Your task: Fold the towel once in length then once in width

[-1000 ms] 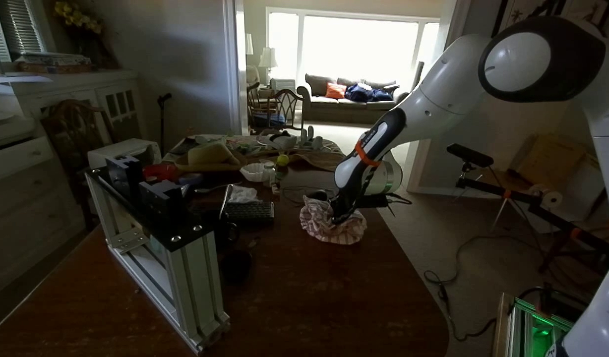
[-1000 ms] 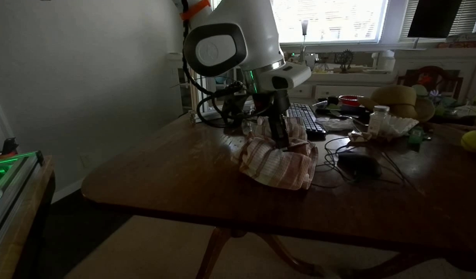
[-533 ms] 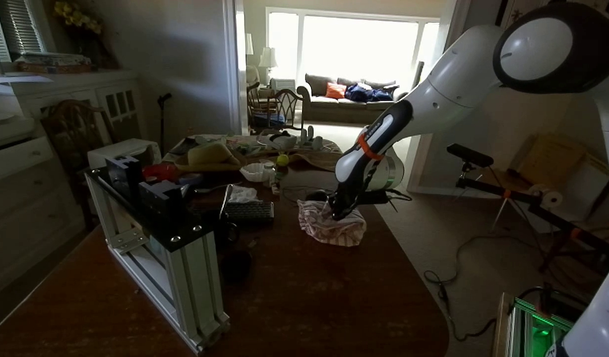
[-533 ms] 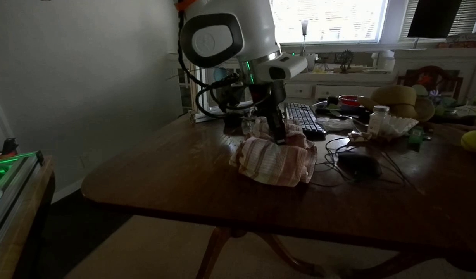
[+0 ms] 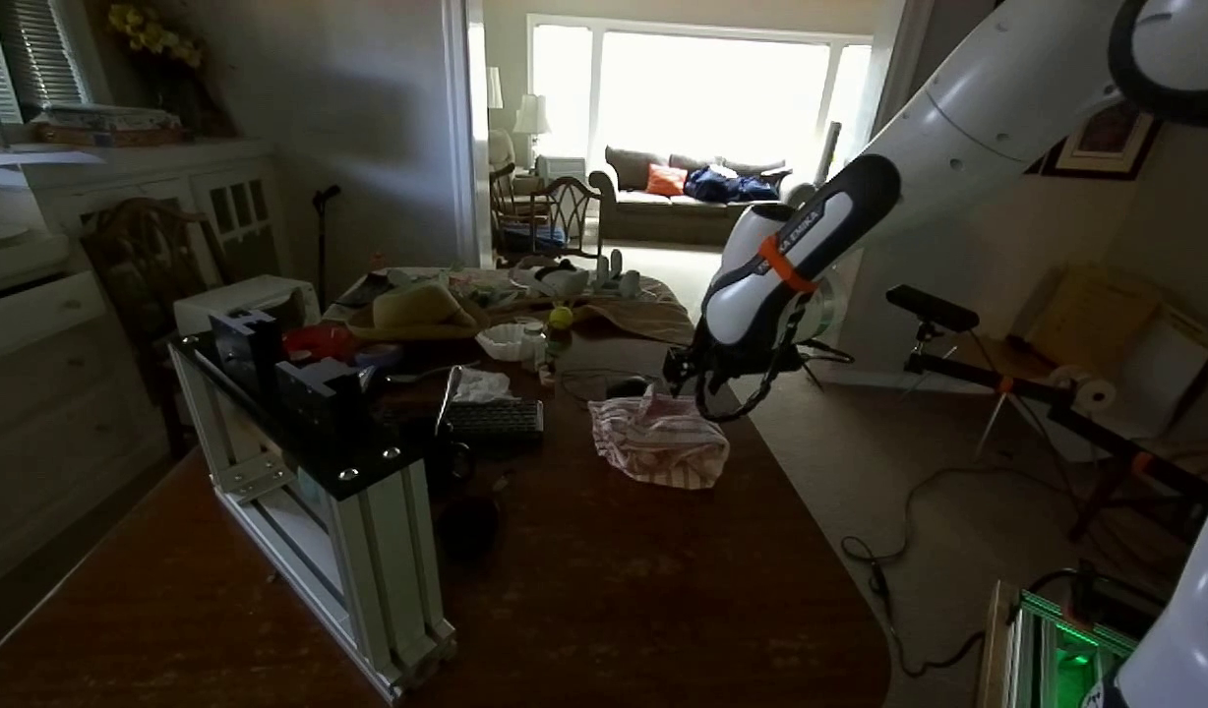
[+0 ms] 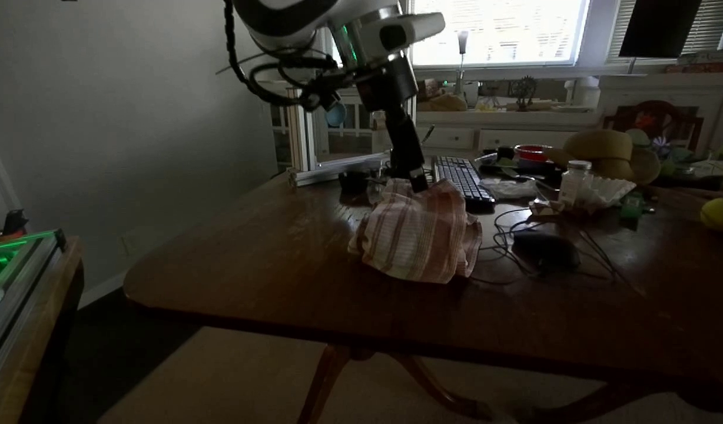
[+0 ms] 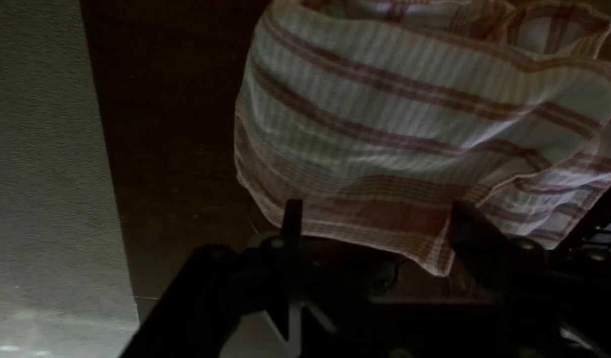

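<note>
The towel [image 7: 385, 109], cream with reddish-pink stripes, lies rumpled and partly folded over itself, loose beneath the parted jaws, its banded edge running across the gap between them in the wrist view, one pointed corner just beside a jaw, contact there unclear.
</note>
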Available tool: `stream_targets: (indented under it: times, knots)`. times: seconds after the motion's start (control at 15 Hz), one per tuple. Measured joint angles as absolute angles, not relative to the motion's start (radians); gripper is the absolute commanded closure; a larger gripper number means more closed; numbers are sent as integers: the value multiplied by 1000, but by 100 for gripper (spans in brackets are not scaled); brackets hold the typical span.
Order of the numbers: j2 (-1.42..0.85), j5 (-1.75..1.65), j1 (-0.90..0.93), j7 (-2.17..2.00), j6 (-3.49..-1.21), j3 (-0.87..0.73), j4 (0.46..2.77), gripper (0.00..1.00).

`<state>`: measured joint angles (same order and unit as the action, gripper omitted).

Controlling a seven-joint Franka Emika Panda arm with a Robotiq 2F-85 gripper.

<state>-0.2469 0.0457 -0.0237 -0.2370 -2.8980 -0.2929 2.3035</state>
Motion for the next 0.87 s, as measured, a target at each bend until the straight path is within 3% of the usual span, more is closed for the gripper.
stream_targets:
  times: [0.33,0.67,0.87]
  knots:
    - [-51,-200,122,-562,-2722,-427,2356,0]
    - [187,-248,23,-764,-2390,-224,2363,0]
    - [249,-248,-10,-796,-2325,-173,2369,0]
